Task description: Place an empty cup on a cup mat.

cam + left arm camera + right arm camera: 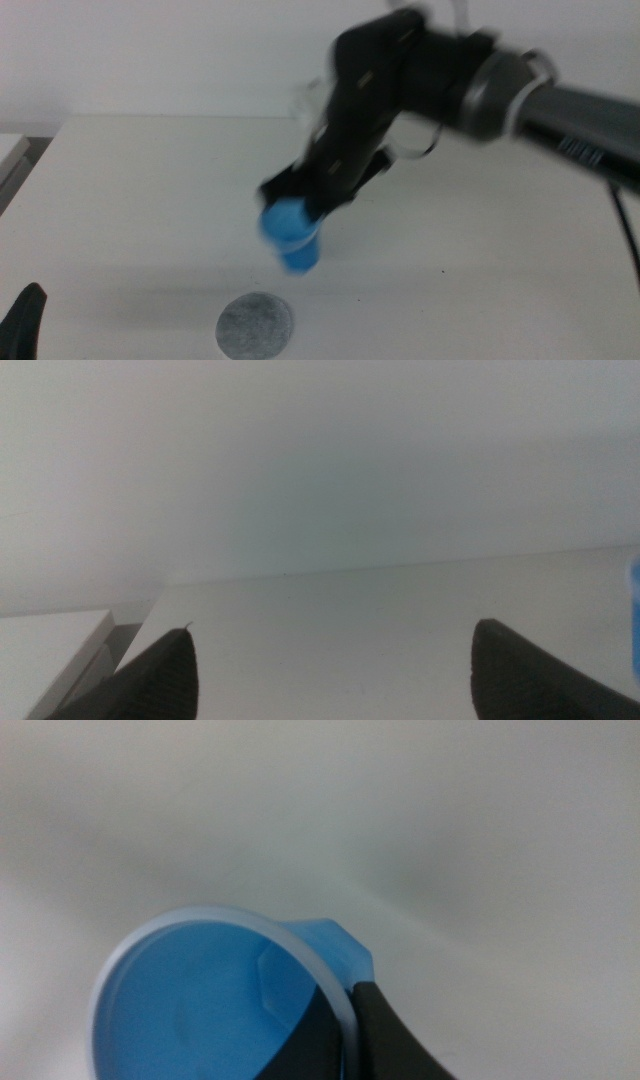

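At bottom left of the middle view, left gripper (25, 320) waits raised, jaws spread apart, nothing between them. One cup mat (255, 325) lies flat on the table (120, 200). One blue cup (292, 235), tilted and blurred, is held above and just beyond the mat, its rim pinched by the right gripper (318, 200).

Bright blue cup (292, 235), pale-rimmed, empty, tilted and blurred, held above the surface; speckled grey round cup mat (255, 325) flat just beside, apart.
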Robot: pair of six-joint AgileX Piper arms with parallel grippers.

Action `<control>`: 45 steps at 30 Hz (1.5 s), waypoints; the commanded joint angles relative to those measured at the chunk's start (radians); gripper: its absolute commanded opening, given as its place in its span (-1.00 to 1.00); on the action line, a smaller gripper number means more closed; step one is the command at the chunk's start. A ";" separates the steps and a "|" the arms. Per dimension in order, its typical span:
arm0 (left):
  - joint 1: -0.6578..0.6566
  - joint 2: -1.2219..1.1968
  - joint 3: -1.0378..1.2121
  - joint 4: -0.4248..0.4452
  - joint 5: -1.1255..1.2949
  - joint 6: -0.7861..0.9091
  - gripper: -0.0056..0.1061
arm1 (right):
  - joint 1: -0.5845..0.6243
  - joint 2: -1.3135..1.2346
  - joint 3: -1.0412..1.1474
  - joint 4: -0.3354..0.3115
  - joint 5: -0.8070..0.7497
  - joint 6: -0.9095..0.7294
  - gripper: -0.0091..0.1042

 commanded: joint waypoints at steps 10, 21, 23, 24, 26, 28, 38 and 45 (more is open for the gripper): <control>0.000 -0.004 0.000 -0.007 -0.012 -0.003 0.78 | 0.151 0.021 0.145 -0.002 -0.181 0.091 -0.87; 0.000 -0.004 0.000 -0.007 -0.012 -0.003 0.78 | 0.166 0.048 0.151 0.009 -0.190 0.091 -0.80; 0.000 -0.004 0.000 -0.007 -0.012 -0.003 0.78 | 0.166 0.048 0.151 0.006 -0.177 0.091 -0.68; 0.000 -0.004 0.000 -0.007 -0.012 -0.003 0.78 | 0.166 0.048 0.151 0.004 -0.171 0.091 -0.59; 0.000 -0.004 0.000 -0.007 -0.012 -0.003 0.78 | 0.166 0.032 0.162 0.001 -0.175 0.091 -0.38; 0.000 -0.004 0.000 -0.007 -0.012 -0.003 0.78 | 0.166 -0.010 0.193 0.000 -0.210 0.091 -0.11; 0.000 -0.004 0.000 -0.007 -0.012 -0.003 0.78 | 0.039 -0.544 0.633 -0.092 -0.433 0.091 0.51; 0.000 -0.004 0.000 -0.007 -0.012 -0.003 0.78 | -0.244 -0.997 1.006 -0.181 -0.641 0.122 0.63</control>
